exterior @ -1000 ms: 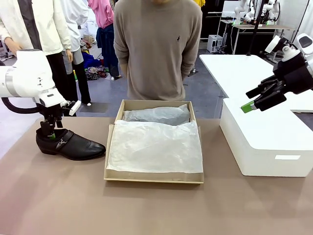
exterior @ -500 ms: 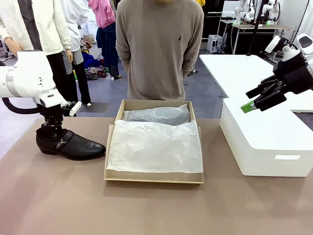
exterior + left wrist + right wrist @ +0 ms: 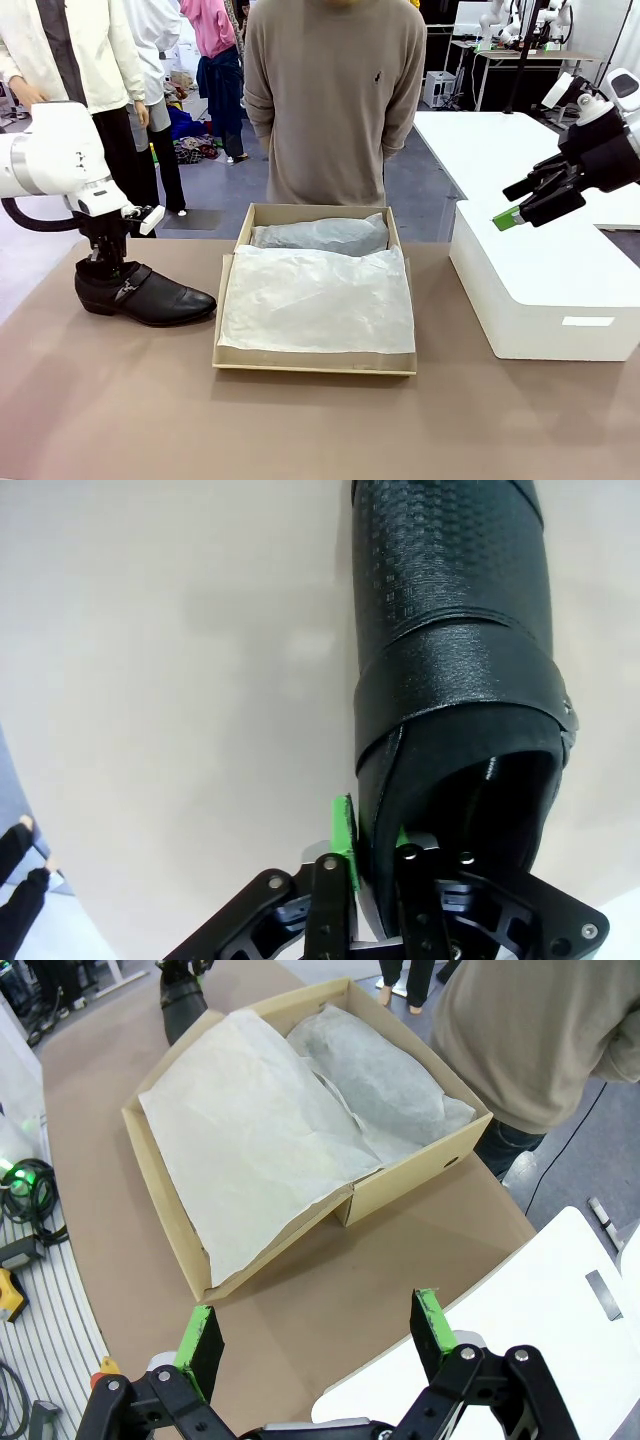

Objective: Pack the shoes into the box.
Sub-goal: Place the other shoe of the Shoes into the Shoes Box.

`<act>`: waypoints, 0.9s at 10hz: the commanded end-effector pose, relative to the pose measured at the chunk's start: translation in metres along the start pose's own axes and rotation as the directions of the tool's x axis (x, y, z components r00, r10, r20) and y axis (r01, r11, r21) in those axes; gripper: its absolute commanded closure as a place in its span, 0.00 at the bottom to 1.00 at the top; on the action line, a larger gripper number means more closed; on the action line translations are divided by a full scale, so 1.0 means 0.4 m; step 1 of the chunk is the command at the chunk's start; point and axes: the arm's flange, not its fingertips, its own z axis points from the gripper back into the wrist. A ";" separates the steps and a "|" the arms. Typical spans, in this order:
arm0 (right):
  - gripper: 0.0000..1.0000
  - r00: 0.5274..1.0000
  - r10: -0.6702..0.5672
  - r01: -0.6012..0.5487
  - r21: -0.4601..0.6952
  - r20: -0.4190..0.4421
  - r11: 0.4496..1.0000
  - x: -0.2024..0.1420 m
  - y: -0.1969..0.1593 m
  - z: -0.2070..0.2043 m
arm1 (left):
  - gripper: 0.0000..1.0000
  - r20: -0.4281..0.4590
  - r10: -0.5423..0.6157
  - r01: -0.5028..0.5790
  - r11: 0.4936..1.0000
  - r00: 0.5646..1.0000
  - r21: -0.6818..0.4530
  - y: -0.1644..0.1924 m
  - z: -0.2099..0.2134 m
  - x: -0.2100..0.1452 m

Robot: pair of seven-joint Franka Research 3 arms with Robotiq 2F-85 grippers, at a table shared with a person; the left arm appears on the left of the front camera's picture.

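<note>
Since the earlier frame the left gripper (image 3: pixel 104 268) has closed its fingers; arm and shoe have barely shifted. In the left wrist view the left gripper (image 3: pixel 372 842) pinches the side collar of the glossy black pointed leather dress shoe (image 3: pixel 450 630), one green pad (image 3: pixel 343 830) on the outer leather and the other finger inside the opening. The jaws are nearly together, with only the side wall between them.

The shoe (image 3: pixel 150 295) sits sole-down on the brown table (image 3: pixel 300 430), just left of the shallow tan cardboard box (image 3: pixel 315 365), toe pointing at it.

The right gripper (image 3: pixel 512 203) hangs spread wide and empty above the large smooth white block (image 3: pixel 550 290). The right wrist view confirms this: right gripper (image 3: pixel 315 1345) gaping, with the white block below it.

Step in hand, by my judgement: grasp made, lift not yet begun. The next move calls for raising the shoe until the sole clears the box's near-left wall, then carrying it right.

White tissue paper (image 3: pixel 315 300) covers the near part of the box. A grey wrapped bundle (image 3: pixel 320 237) fills the far end; contents cannot be told. Open room is over the tissue. A person in a beige sweater (image 3: pixel 335 100) stands close behind the box's far rim.
</note>
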 end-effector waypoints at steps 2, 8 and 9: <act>0.00 0.999 0.021 -0.021 0.013 0.034 1.000 -0.002 -0.009 -0.003 | 1.00 0.018 -0.012 0.012 1.000 1.000 0.004 0.010 0.006 -0.008; 0.00 0.999 0.021 -0.021 0.013 0.034 1.000 -0.002 -0.009 -0.003 | 1.00 0.002 0.071 -0.071 0.996 0.997 0.048 -0.013 0.131 -0.031; 0.00 0.999 0.021 -0.021 0.013 0.034 1.000 -0.002 -0.009 -0.003 | 1.00 0.017 0.105 -0.106 0.993 0.994 0.047 -0.008 0.179 -0.034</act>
